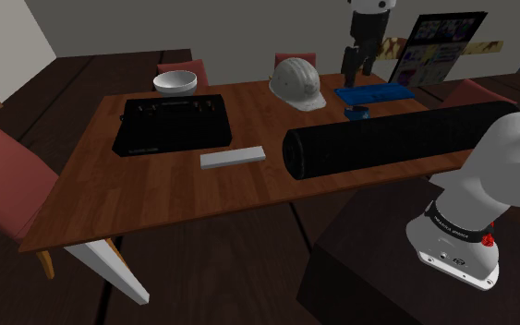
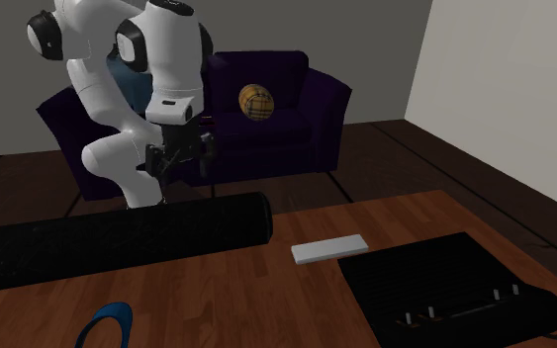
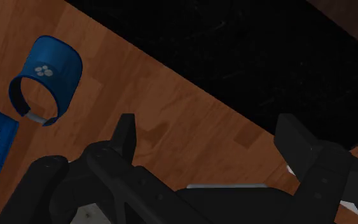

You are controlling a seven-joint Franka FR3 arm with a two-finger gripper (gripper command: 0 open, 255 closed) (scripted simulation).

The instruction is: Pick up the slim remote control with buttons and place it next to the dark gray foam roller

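Observation:
The slim remote [image 1: 233,158] is a pale grey flat bar lying on the brown wooden table [image 1: 156,194], just off the end of the dark foam roller [image 1: 396,138]. In the second exterior view the remote [image 2: 328,248] lies between the roller [image 2: 118,242] and a black case. My gripper [image 1: 358,63] hangs open and empty high over the table's far side, beyond the roller and well away from the remote. Seen from the other side, the gripper [image 2: 180,163] hovers above the table beside the roller. In the wrist view the gripper [image 3: 212,137] stands wide over bare wood beside the roller [image 3: 266,57].
A black case [image 1: 170,125], a white bowl [image 1: 175,83] and a white hard hat [image 1: 297,81] sit at the table's back. A blue visor [image 3: 47,79] and a blue flat pad [image 1: 373,92] lie under the gripper. Red chairs [image 1: 4,180] ring the table; a dark sofa [image 2: 266,119] stands behind.

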